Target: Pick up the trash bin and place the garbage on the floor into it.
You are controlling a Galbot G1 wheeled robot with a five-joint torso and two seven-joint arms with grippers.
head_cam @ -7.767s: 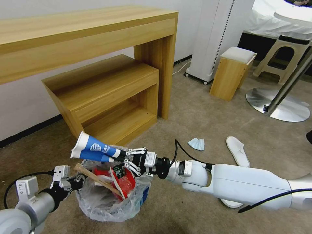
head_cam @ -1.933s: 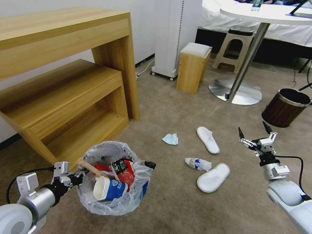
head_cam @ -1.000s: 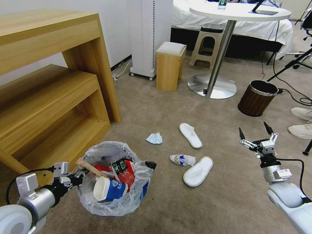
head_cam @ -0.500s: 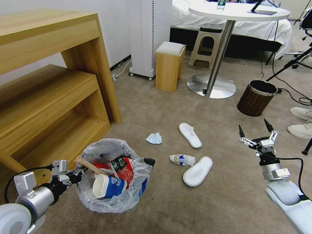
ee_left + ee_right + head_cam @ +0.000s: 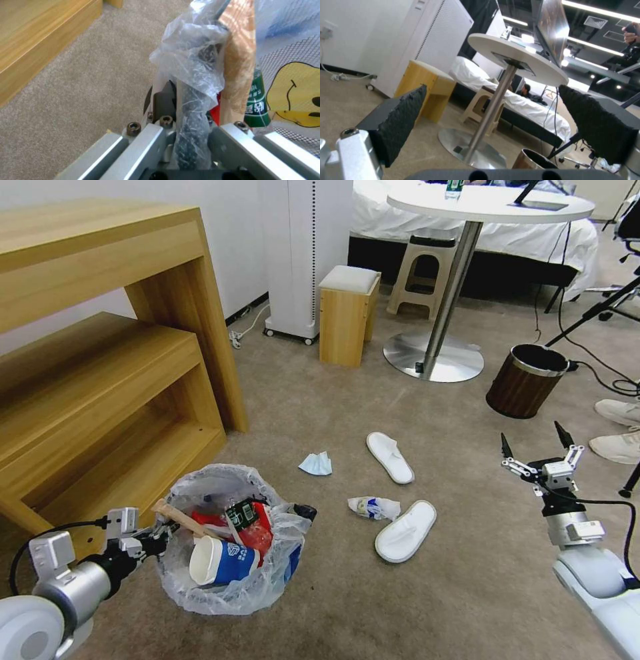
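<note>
The left gripper (image 5: 155, 534) pinches the rim of the small round black bin lined with crinkly clear plastic (image 5: 230, 587); the liner looks slippery, so gripping rim and film together seems wise; the right gripper (image 5: 537, 455) hangs spread and empty, the crumpled blue-white wrapper (image 5: 373, 507) well beyond its fingertips on the beige carpet (image 5: 467, 580); soft, light, best pinched mid-bulge.

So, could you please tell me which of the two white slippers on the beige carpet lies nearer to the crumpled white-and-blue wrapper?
The white slipper nearer the robot; its toe end almost meets the crumpled white-and-blue wrapper. The other white slipper lies farther off, toward the round table.
</note>
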